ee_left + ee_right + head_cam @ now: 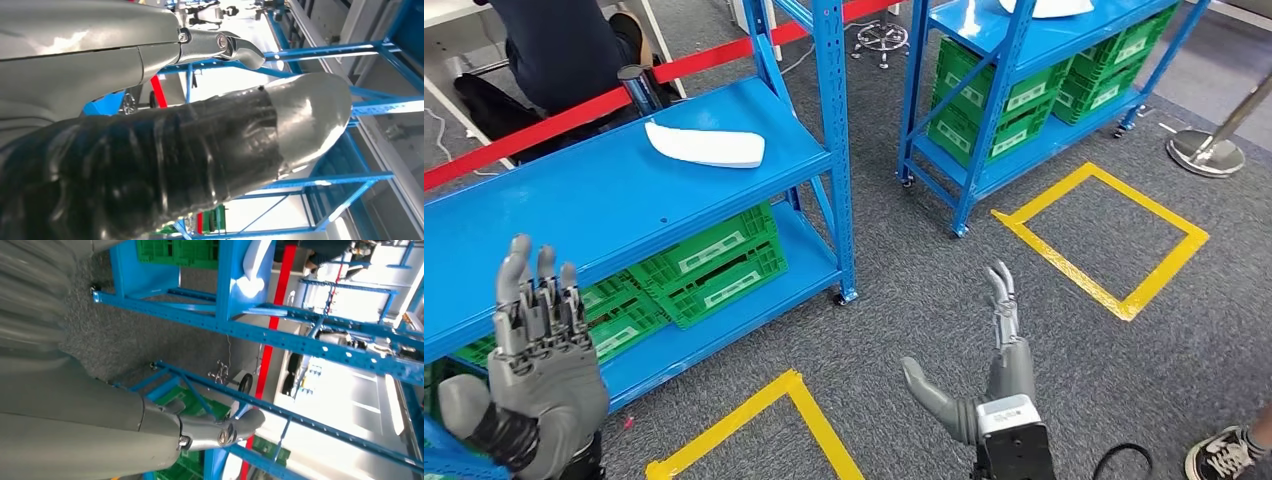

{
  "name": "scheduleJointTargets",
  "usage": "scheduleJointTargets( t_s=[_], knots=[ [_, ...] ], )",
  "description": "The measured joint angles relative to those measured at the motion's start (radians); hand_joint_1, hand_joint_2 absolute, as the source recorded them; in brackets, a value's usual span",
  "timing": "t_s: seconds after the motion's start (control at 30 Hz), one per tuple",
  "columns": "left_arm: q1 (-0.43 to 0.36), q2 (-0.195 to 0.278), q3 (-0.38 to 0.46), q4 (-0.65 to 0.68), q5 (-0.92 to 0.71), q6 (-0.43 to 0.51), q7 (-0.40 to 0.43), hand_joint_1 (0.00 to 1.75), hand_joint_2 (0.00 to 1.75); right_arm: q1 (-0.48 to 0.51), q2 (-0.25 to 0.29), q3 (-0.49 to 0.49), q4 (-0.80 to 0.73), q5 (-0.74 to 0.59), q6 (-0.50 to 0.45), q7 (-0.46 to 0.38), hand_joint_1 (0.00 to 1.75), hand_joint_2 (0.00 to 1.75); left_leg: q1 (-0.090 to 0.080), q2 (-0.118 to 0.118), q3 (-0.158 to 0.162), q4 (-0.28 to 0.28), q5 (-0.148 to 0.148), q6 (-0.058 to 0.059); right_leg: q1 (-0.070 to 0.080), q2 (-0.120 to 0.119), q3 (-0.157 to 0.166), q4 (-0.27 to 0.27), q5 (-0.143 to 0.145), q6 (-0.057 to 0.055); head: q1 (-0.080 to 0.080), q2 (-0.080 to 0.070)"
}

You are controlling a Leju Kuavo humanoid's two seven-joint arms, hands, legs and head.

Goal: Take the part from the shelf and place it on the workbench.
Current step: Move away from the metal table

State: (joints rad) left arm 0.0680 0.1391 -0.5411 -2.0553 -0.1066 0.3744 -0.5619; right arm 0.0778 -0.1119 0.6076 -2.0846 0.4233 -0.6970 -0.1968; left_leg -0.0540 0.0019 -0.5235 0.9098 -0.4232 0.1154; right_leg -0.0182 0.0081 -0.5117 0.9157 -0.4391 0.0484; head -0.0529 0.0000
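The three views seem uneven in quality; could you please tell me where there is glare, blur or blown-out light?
Head view: evenly lit and sharp, the white curved part crisp on the blue metal shelf. Left wrist view: the thick black-wrapped thumb is close and soft, background overexposed. Right wrist view: the left edge is blurred, bright windows washed out.

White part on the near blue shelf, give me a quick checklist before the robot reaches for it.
1. White part lies in plain sight on the blue shelf: ok.
2. Shelf top around the part bare: ok.
3. Left hand holds nothing, fingers apart: ok.
4. Right hand holds nothing, fingers apart: ok.
5. Either hand touching the part: not ok, both are short of it.
6. Workbench location: cannot tell.
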Motion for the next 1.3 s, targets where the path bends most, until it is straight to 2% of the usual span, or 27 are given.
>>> scheduleJointTargets(
  t_s=[0.07, 0.1, 0.17, 0.2, 0.23, 0.27, 0.3, 0.37, 0.43, 0.5, 0.57, 0.63, 0.7, 0.73, 0.77, 0.8, 0.83, 0.9, 0.93, 0.97, 1.03, 1.1, 1.17, 1.2, 1.23, 1.27, 1.3],
  knots=[
    [-0.001, -0.001, 0.000, 0.000, -0.001, 0.000, 0.000, 0.00, 0.00, -0.001, 0.000, 0.000, 0.000, -0.010, 0.000, -0.001, 0.00, 1.75, 0.007, 0.001, 0.019, -0.031, 0.010, 0.000, 0.005, -0.001, -0.014, 0.019, -0.015, 0.006, -0.003, 0.000],
    [-0.002, -0.001, 0.000, 0.000, 0.000, 0.000, 0.000, 0.00, 0.00, -0.002, 0.000, 0.000, 0.000, -0.017, 0.000, 0.001, 0.00, 1.75, 0.012, 0.002, 0.027, -0.044, 0.014, -0.001, 0.007, -0.001, -0.034, 0.059, -0.040, 0.008, 0.002, 0.000],
    [-0.005, 0.000, 0.000, 0.000, 0.005, -0.003, 0.002, 0.00, 0.00, -0.004, -0.001, 0.000, 0.002, -0.031, 0.000, 0.010, 0.00, 1.75, 0.015, 0.001, 0.025, -0.046, 0.016, -0.005, 0.005, -0.001, -0.100, 0.200, -0.108, 0.013, 0.015, 0.000],
    [-0.007, 0.001, 0.000, 0.001, 0.009, -0.006, 0.004, 0.00, 0.00, -0.004, -0.001, 0.000, 0.004, -0.037, 0.000, 0.015, 0.00, 1.31, 0.014, 0.000, 0.023, -0.043, 0.015, -0.006, 0.005, -0.002, -0.132, 0.268, -0.132, 0.017, 0.021, 0.000],
    [-0.008, 0.003, 0.000, 0.002, 0.013, -0.008, 0.005, 0.00, 0.00, -0.005, -0.001, 0.000, 0.006, -0.041, 0.000, 0.021, 0.00, 0.87, 0.014, -0.003, 0.020, -0.039, 0.014, -0.007, 0.005, -0.002, -0.151, 0.307, -0.139, 0.020, 0.024, 0.000],
    [-0.008, 0.005, 0.000, 0.003, 0.016, -0.010, 0.006, 0.00, 0.00, -0.005, -0.001, 0.000, 0.009, -0.043, 0.000, 0.025, 0.00, 0.44, 0.014, -0.005, 0.018, -0.035, 0.012, -0.008, 0.004, -0.002, -0.151, 0.304, -0.126, 0.023, 0.027, 0.000],
    [-0.008, 0.006, 0.001, 0.004, 0.017, -0.011, 0.007, 0.00, 0.00, -0.006, -0.002, 0.000, 0.012, -0.045, 0.000, 0.030, 0.00, 0.00, 0.015, -0.009, 0.017, -0.030, 0.010, -0.011, 0.004, -0.002, -0.131, 0.262, -0.096, 0.024, 0.031, 0.000],
    [-0.008, 0.006, 0.001, 0.005, 0.019, -0.012, 0.007, 0.00, 0.00, -0.009, -0.002, 0.000, 0.016, -0.046, 0.000, 0.036, 0.00, 0.00, 0.016, -0.015, 0.015, -0.019, 0.003, -0.020, 0.002, 0.005, -0.064, 0.124, -0.031, 0.026, 0.039, 0.000],
    [-0.009, 0.008, 0.002, 0.005, 0.020, -0.013, 0.006, 0.00, 0.00, -0.013, -0.002, 0.001, 0.019, -0.046, 0.000, 0.040, 0.00, 0.00, 0.013, -0.020, 0.001, -0.003, -0.001, -0.029, -0.002, 0.013, -0.019, 0.033, -0.006, 0.019, 0.047, 0.000],
    [-0.010, 0.010, 0.003, 0.005, 0.020, -0.013, 0.006, 0.00, 0.00, -0.013, -0.002, 0.002, 0.022, -0.043, 0.000, 0.043, 0.00, 0.00, 0.009, -0.025, -0.016, 0.008, 0.001, -0.035, -0.004, 0.014, -0.010, 0.016, -0.005, 0.008, 0.048, 0.000],
    [-0.011, 0.013, 0.003, 0.005, 0.020, -0.013, 0.005, 0.00, 0.00, -0.014, -0.002, 0.003, 0.025, -0.038, 0.000, 0.045, 0.00, 0.00, 0.010, -0.026, -0.034, 0.032, -0.017, -0.045, -0.008, 0.009, -0.013, 0.018, -0.004, 0.003, 0.046, 0.000],
    [-0.012, 0.014, 0.004, 0.005, 0.020, -0.013, 0.005, 0.00, 0.00, -0.015, -0.002, 0.003, 0.026, -0.035, 0.000, 0.045, 0.00, 0.00, 0.021, -0.018, -0.083, 0.137, -0.074, -0.065, -0.012, 0.001, -0.013, 0.018, -0.005, -0.001, 0.035, 0.000],
    [-0.012, 0.015, 0.004, 0.006, 0.021, -0.013, 0.005, 0.00, 0.00, -0.015, -0.002, 0.003, 0.027, -0.033, 0.001, 0.047, 0.00, 0.00, 0.035, -0.010, -0.157, 0.291, -0.131, -0.083, -0.012, -0.009, -0.013, 0.018, -0.007, -0.004, 0.020, 0.000],
    [-0.011, 0.015, 0.004, 0.006, 0.021, -0.013, 0.005, 0.00, 0.00, -0.015, -0.002, 0.003, 0.028, -0.032, 0.001, 0.049, 0.00, 0.00, 0.039, -0.008, -0.183, 0.339, -0.140, -0.087, -0.012, -0.016, -0.012, 0.018, -0.009, -0.005, 0.016, 0.000],
    [-0.011, 0.016, 0.004, 0.006, 0.022, -0.013, 0.005, 0.00, 0.00, -0.015, -0.002, 0.003, 0.029, -0.031, 0.001, 0.051, 0.00, 0.00, 0.041, -0.006, -0.189, 0.345, -0.130, -0.088, -0.011, -0.023, -0.010, 0.018, -0.010, -0.006, 0.012, 0.000],
    [-0.011, 0.016, 0.004, 0.006, 0.022, -0.013, 0.005, 0.00, 0.00, -0.015, -0.002, 0.003, 0.030, -0.031, 0.001, 0.052, 0.00, 0.00, 0.041, -0.003, -0.171, 0.306, -0.102, -0.084, -0.010, -0.030, -0.006, 0.017, -0.011, -0.006, 0.007, 0.000],
    [-0.011, 0.016, 0.004, 0.006, 0.022, -0.013, 0.005, 0.00, 0.00, -0.015, -0.002, 0.003, 0.030, -0.030, 0.002, 0.053, 0.00, 0.00, 0.038, 0.006, -0.133, 0.231, -0.063, -0.075, -0.008, -0.038, -0.001, 0.014, -0.012, -0.007, 0.003, 0.000],
    [-0.013, 0.016, 0.004, 0.006, 0.023, -0.013, 0.005, 0.00, 0.00, -0.016, -0.002, 0.004, 0.030, -0.029, 0.002, 0.053, 0.00, 0.00, 0.022, 0.052, -0.047, 0.067, -0.006, -0.053, -0.005, -0.053, 0.014, 0.002, -0.013, -0.006, 0.000, 0.000],
    [-0.014, 0.016, 0.004, 0.005, 0.022, -0.013, 0.005, 0.00, 0.00, -0.016, -0.002, 0.004, 0.030, -0.028, 0.002, 0.054, 0.00, 0.00, 0.014, 0.071, -0.021, 0.018, 0.003, -0.045, -0.004, -0.061, 0.019, -0.004, -0.012, -0.004, -0.001, 0.000],
    [-0.015, 0.016, 0.004, 0.005, 0.022, -0.013, 0.005, 0.00, 0.00, -0.016, -0.002, 0.004, 0.030, -0.028, 0.002, 0.054, 0.00, 0.00, 0.007, 0.080, -0.010, -0.006, 0.000, -0.040, -0.004, -0.072, 0.021, -0.009, -0.012, -0.002, -0.002, 0.000],
    [-0.015, 0.017, 0.004, 0.004, 0.021, -0.013, 0.005, 0.00, 0.00, -0.016, -0.002, 0.004, 0.030, -0.027, 0.002, 0.056, 0.00, 0.00, 0.007, 0.059, 0.000, -0.027, 0.003, -0.034, -0.001, -0.093, 0.024, -0.016, -0.013, 0.004, -0.004, 0.000],
    [-0.014, 0.018, 0.005, 0.002, 0.020, -0.013, 0.004, 0.00, 0.00, -0.018, -0.002, 0.005, 0.029, -0.025, 0.002, 0.058, 0.00, 0.00, 0.014, 0.034, 0.021, -0.052, 0.015, -0.030, 0.001, -0.079, 0.011, 0.015, -0.040, 0.008, 0.001, 0.000],
    [-0.014, 0.018, 0.005, 0.002, 0.020, -0.013, 0.005, 0.00, 0.00, -0.018, -0.003, 0.005, 0.030, -0.024, 0.002, 0.062, 0.00, 0.00, 0.020, 0.012, 0.032, -0.061, 0.024, -0.028, 0.001, -0.038, -0.046, 0.143, -0.103, 0.010, 0.014, 0.000],
    [-0.013, 0.019, 0.005, 0.003, 0.021, -0.013, 0.005, 0.00, 0.00, -0.017, -0.004, 0.005, 0.031, -0.024, 0.002, 0.063, 0.00, 0.00, 0.021, -0.001, 0.031, -0.059, 0.025, -0.026, 0.002, -0.024, -0.085, 0.225, -0.132, 0.011, 0.020, 0.000],
    [-0.012, 0.019, 0.005, 0.005, 0.021, -0.014, 0.006, 0.00, 0.00, -0.016, -0.005, 0.005, 0.033, -0.023, 0.002, 0.065, 0.00, 0.00, 0.021, -0.014, 0.030, -0.056, 0.024, -0.026, 0.002, -0.018, -0.118, 0.287, -0.146, 0.013, 0.027, 0.000],
    [-0.012, 0.019, 0.005, 0.006, 0.021, -0.014, 0.006, 0.00, 0.00, -0.015, -0.006, 0.005, 0.034, -0.023, 0.002, 0.066, 0.00, 0.00, 0.021, -0.028, 0.030, -0.054, 0.023, -0.027, 0.002, -0.016, -0.135, 0.311, -0.140, 0.015, 0.031, 0.000],
    [-0.012, 0.019, 0.005, 0.006, 0.021, -0.014, 0.006, 0.00, 0.00, -0.015, -0.006, 0.005, 0.035, -0.022, 0.002, 0.066, 0.00, 0.00, 0.022, -0.043, 0.031, -0.050, 0.022, -0.028, 0.002, -0.014, -0.133, 0.291, -0.114, 0.017, 0.035, 0.000]
  ],
)
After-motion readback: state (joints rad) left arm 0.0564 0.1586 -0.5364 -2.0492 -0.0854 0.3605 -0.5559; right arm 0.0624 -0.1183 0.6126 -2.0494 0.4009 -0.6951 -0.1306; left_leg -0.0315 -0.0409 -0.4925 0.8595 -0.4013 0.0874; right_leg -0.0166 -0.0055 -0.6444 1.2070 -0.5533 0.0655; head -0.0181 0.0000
